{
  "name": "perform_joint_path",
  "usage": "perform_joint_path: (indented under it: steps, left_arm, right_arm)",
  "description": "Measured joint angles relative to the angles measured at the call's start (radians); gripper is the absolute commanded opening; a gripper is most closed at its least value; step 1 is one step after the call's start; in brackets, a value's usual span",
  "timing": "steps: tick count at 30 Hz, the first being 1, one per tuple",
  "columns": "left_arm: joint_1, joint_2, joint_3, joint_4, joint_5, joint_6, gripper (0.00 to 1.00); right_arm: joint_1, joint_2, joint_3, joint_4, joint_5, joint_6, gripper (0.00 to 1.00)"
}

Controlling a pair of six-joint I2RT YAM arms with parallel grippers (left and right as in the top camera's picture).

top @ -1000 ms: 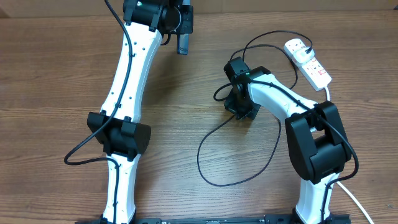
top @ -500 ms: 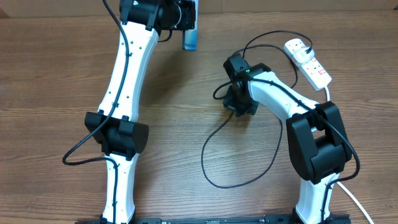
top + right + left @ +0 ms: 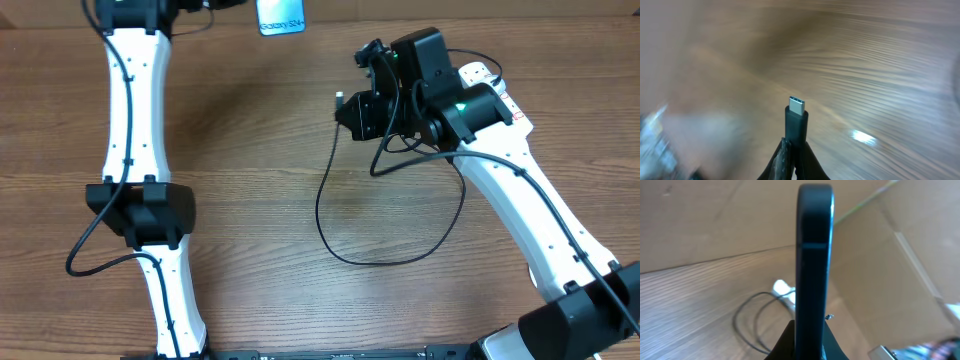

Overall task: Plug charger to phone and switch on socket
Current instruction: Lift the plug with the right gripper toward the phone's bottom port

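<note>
The left arm is stretched far up the tabletop (image 3: 260,200), its left hand (image 3: 809,342) clamped tight on the phone (image 3: 281,17), which it holds upright and off the wood at the far edge, lit blue screen showing from above. The right arm reaches in from the near right corner, bent at the elbow. Its right hand (image 3: 794,160) is pinched shut on the charger (image 3: 796,122), metal tip sticking out past the fingers, and the cable hangs in a loose loop onto the tabletop. The socket (image 3: 478,73) lies just behind that arm, partly hidden.
</note>
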Motion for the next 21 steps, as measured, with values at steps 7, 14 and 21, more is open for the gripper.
perform_joint_path:
  steps: [7,14,21]
  left_arm:
    - [-0.001,0.0,0.0,0.092,0.259,-0.101,0.04]
    - [-0.014,0.0,0.0,0.094,0.344,-0.149,0.04]
    - [-0.024,0.0,0.0,0.079,0.339,-0.156,0.04]
  right_arm:
    - [0.0,0.0,0.0,0.063,-0.27,-0.142,0.04]
    - [0.0,0.0,0.0,0.167,-0.295,-0.12,0.04]
    - [0.002,0.0,0.0,0.204,-0.152,-0.015,0.04]
